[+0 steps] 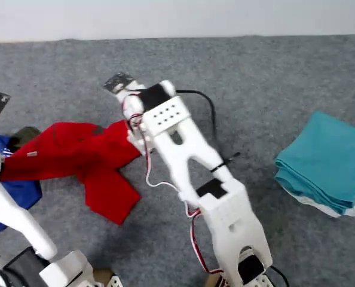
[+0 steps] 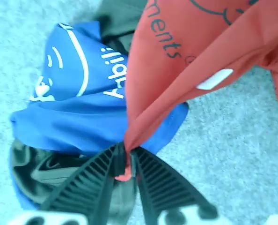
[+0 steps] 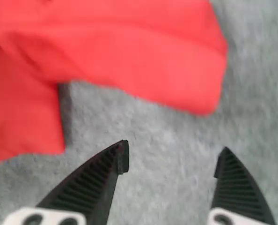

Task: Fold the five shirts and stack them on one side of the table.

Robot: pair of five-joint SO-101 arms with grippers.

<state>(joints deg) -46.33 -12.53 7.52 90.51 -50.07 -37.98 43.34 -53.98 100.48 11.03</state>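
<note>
1. My left pincer (image 2: 126, 161) pinches the red shirt (image 1: 76, 152) by its edge, above the blue shirt (image 2: 78, 112).
2. My right pincer (image 3: 171, 161) hangs spread over the tabletop (image 1: 261, 84), just beside the red shirt.
3. Folded teal shirts (image 1: 327, 158) lie well apart.

Grey table (image 1: 267, 78): red shirt (image 1: 82, 152), teal stack (image 1: 327, 161), probably shirts.

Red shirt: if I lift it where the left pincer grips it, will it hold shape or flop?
Probably floppy: the red shirt lies creased and bunches into a thin pinch in the left pincer. It looks light, likely hanging limp. It drapes over the blue shirt, so it may drag that along.
</note>
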